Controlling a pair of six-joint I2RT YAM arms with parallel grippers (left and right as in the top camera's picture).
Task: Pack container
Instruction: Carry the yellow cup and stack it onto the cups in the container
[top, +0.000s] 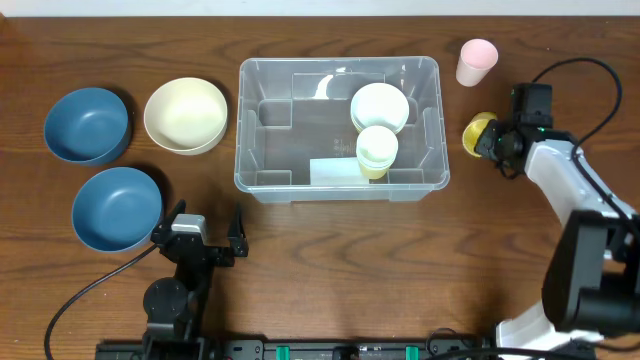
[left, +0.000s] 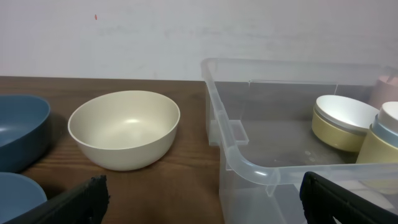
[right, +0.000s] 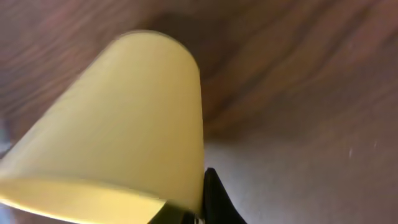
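The clear plastic container (top: 338, 127) stands mid-table and holds a cream bowl with a white inside (top: 379, 106) and a stack of pale cups (top: 377, 150). It also fills the right of the left wrist view (left: 249, 165). My right gripper (top: 487, 138) is shut on a yellow cup (top: 477, 132), lifted to the right of the container; the cup fills the left half of the right wrist view (right: 118, 130). My left gripper (top: 205, 235) is open and empty near the front edge, below the container's left corner.
A cream bowl (top: 185, 115) sits left of the container and shows in the left wrist view (left: 124, 129). Two blue bowls (top: 87, 124) (top: 117, 208) lie further left. A pink cup (top: 477, 61) stands at the back right.
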